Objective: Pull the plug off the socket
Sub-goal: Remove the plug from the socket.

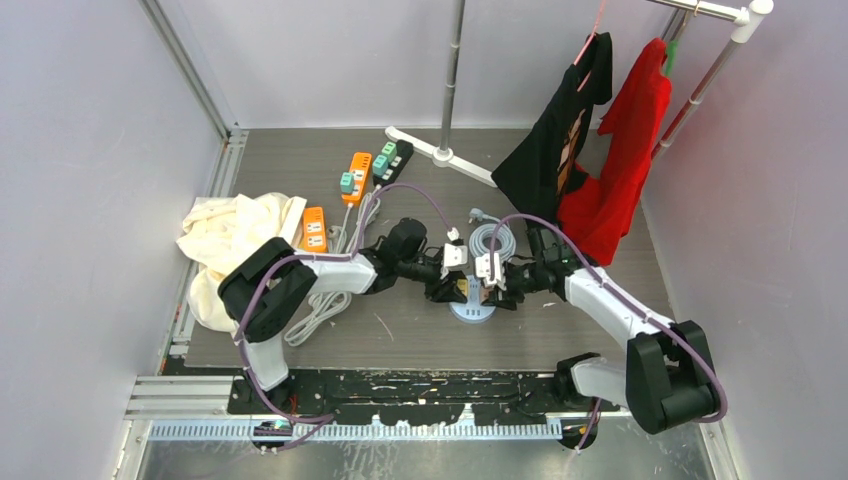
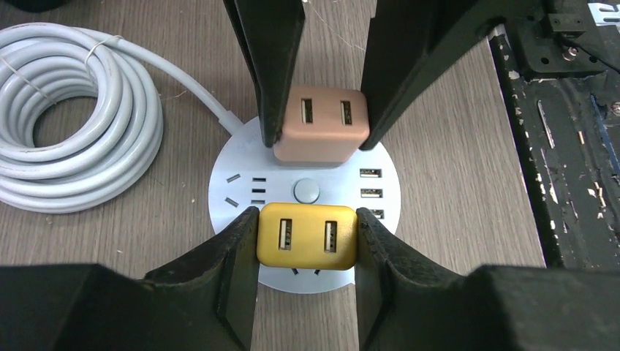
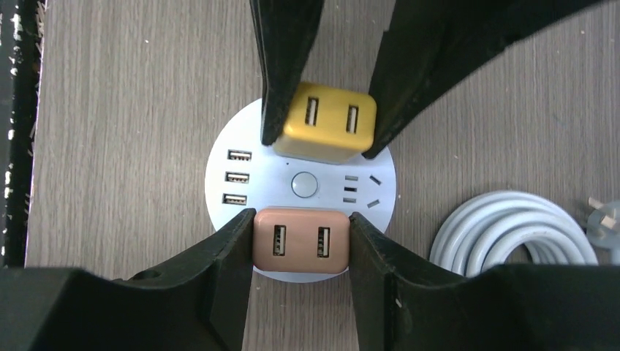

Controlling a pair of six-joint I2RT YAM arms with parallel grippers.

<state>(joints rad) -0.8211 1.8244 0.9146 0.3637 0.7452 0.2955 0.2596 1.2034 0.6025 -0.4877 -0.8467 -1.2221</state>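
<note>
Two robot arms met over a round pale-blue plastic socket hub (image 2: 237, 201) lying on the grey wood-grain tabletop (image 2: 453, 190), near the middle of the work area. The left gripper (image 2: 307, 245) had its black fingers (image 2: 237, 256) pinched against both sides of a mustard-yellow two-port USB charger plug (image 2: 307, 235). Opposite it, the right gripper (image 3: 301, 245) clamped a rose-brown two-port USB charger plug (image 3: 301, 240) in the same way. Both plugs stood on the hub's face, on opposite sides of its round centre button (image 2: 306, 191), with a row of three USB ports (image 2: 370, 193) to one side between them. A coil of thick pale-grey cable (image 2: 80, 124) lay just beside the hub, its lead running into the rim. Seen from above, orange power strips (image 1: 356, 177), a black power strip (image 1: 393, 160) and a crumpled cream cloth (image 1: 225, 245) lay farther back on the left, while a black shirt (image 1: 560, 140) and a red shirt (image 1: 625, 150) hung from a rack on the right.
</note>
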